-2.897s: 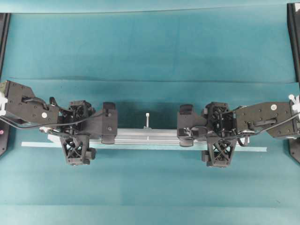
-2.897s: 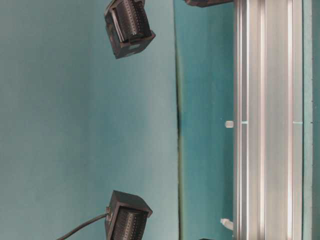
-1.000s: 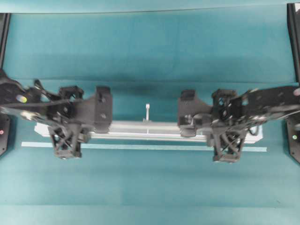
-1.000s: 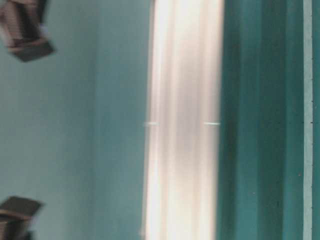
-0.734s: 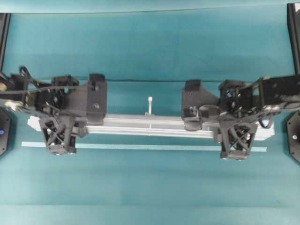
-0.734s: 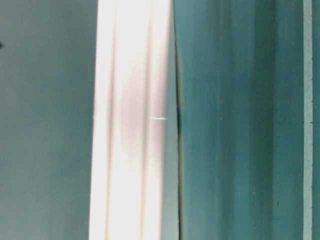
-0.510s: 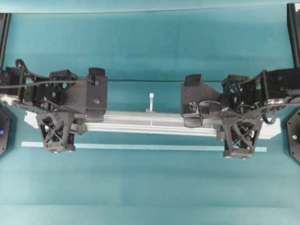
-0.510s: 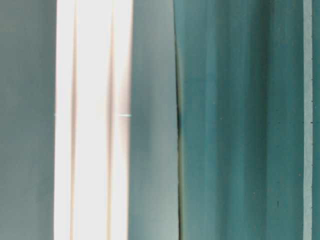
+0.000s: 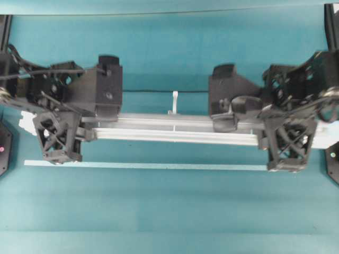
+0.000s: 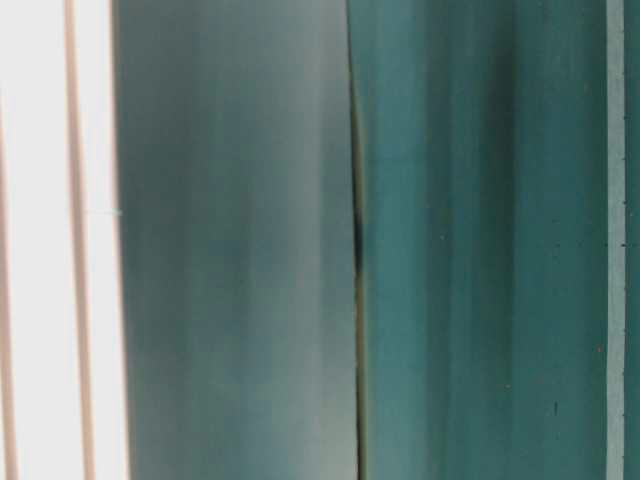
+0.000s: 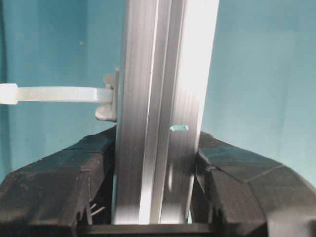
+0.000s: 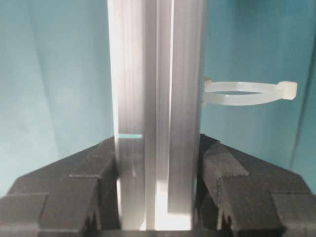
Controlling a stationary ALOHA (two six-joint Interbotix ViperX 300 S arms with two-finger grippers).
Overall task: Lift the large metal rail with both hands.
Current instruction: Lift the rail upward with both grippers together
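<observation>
Large metal rail point(image 9: 169, 129) held level above the desk point(image 9: 169, 211), left gripper point(image 11: 157, 197) and right gripper point(image 12: 158, 197) fingers clenched across its grooved sides near each end; stiff, smooth aluminium, likely slippery, so symmetric end grips suit.

Even, bright lighting is seen overhead; a soft shadow is cast on the tabletop point(image 9: 169, 47) behind the large metal rail point(image 9: 175, 129). The right gripper point(image 9: 251, 124) is slightly motion-blurred. In the table-level view the rail is blown out to white and smeared. Glare streaks the rail in both wrist views.
</observation>
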